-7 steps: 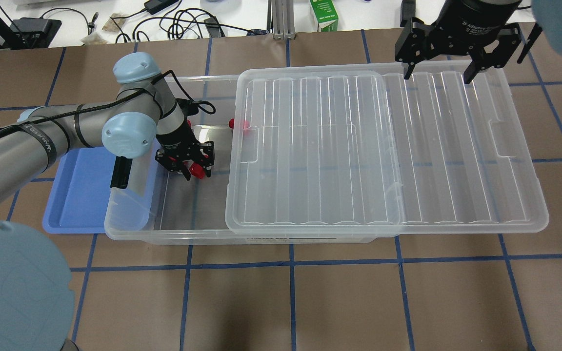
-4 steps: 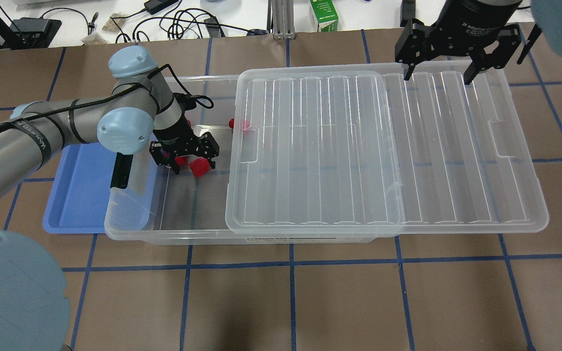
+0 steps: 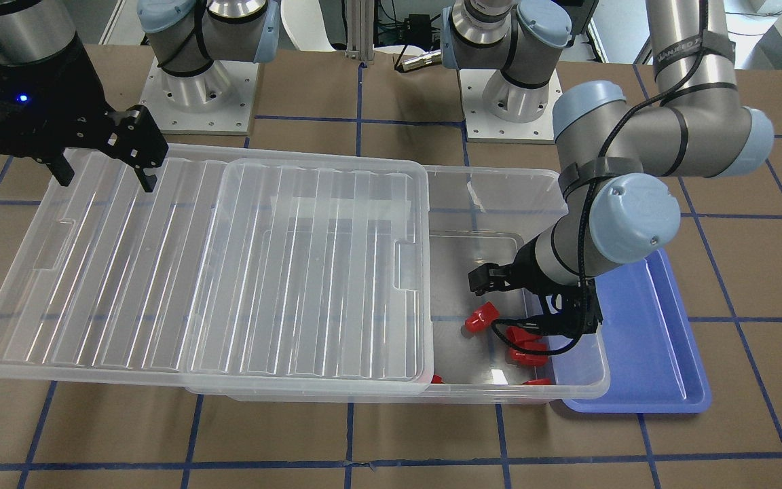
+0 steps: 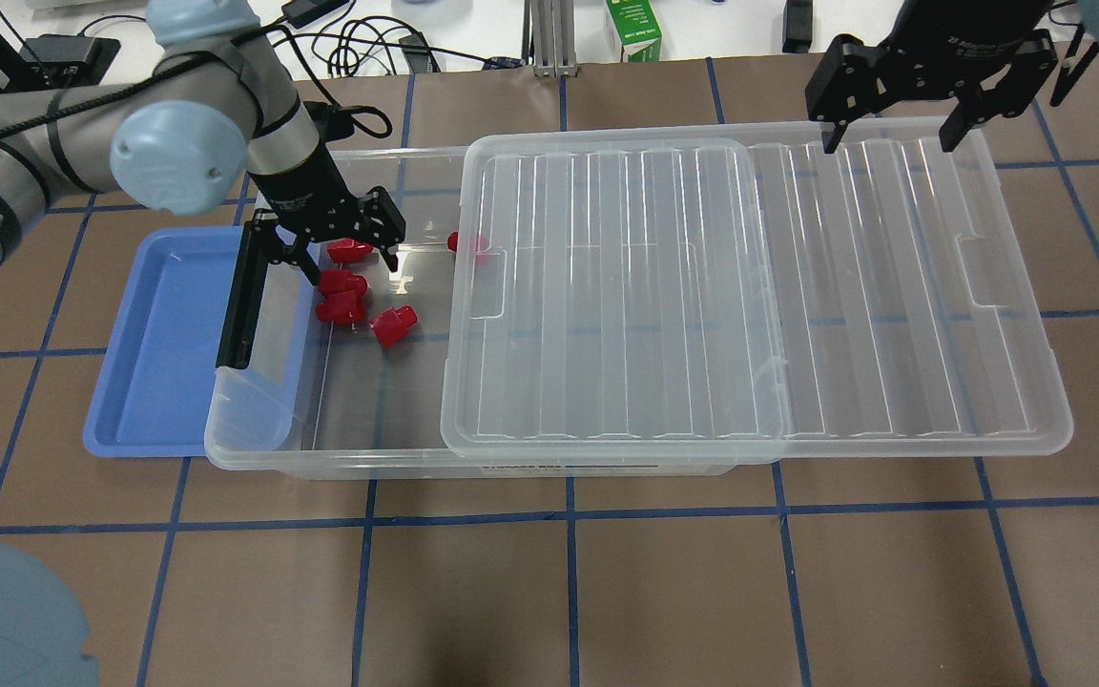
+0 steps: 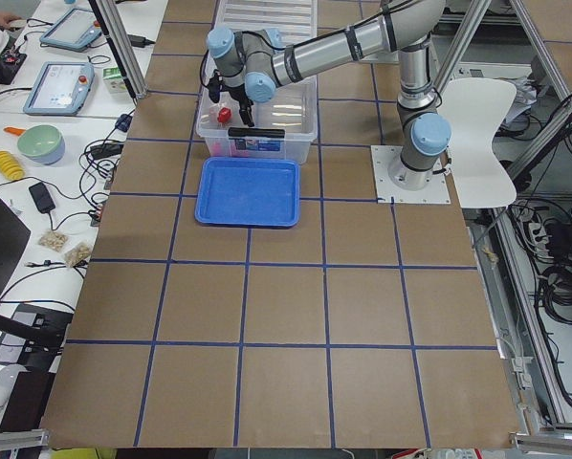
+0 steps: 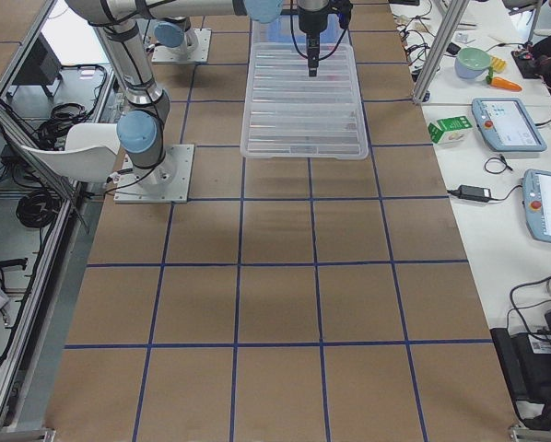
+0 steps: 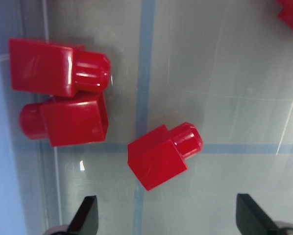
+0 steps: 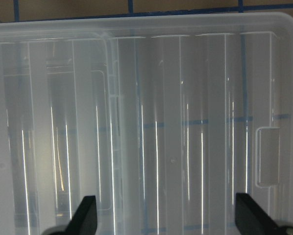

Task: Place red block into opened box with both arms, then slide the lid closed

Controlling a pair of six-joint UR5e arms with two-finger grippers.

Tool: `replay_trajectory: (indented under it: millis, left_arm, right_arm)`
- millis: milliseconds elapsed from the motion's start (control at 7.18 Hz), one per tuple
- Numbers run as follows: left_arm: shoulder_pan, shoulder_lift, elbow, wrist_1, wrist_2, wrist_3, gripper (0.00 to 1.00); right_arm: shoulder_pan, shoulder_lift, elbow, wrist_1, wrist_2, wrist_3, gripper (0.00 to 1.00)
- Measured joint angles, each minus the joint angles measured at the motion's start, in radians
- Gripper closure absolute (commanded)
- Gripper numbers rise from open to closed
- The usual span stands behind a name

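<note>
Left wrist cam: red block [image 7: 158,156] loose below spread left pincer [image 7: 168,219].

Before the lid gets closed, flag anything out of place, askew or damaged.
Nothing stands out. The red blocks lie scattered but all inside the box. The lid sits square, slid open past the box's end on the robot's right. The left gripper and right gripper are open and empty.

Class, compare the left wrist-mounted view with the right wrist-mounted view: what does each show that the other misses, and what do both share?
Only the left wrist view: a lone red block on the box floor, and two more red blocks touching each other. Only the right wrist view: the ribbed lid and its handle notch. Both: black fingers, left and right, spread wide at the bottom edge, holding nothing.
</note>
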Motion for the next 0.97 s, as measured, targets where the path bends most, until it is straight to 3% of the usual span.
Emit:
replay_trajectory:
  millis: [418,975]
  left_arm:
    - [0.002,0.125,0.089,-0.158,0.085,0.01,0.0]
    - [-0.006,0.322,0.034,-0.236,0.11,0.006,0.0]
  right_arm:
    - [-0.149,-0.027,0.003,0.025,-0.006,-0.202,0.0]
    - [-0.383,-0.024,0.052,0.017,0.005,-0.439,0.0]
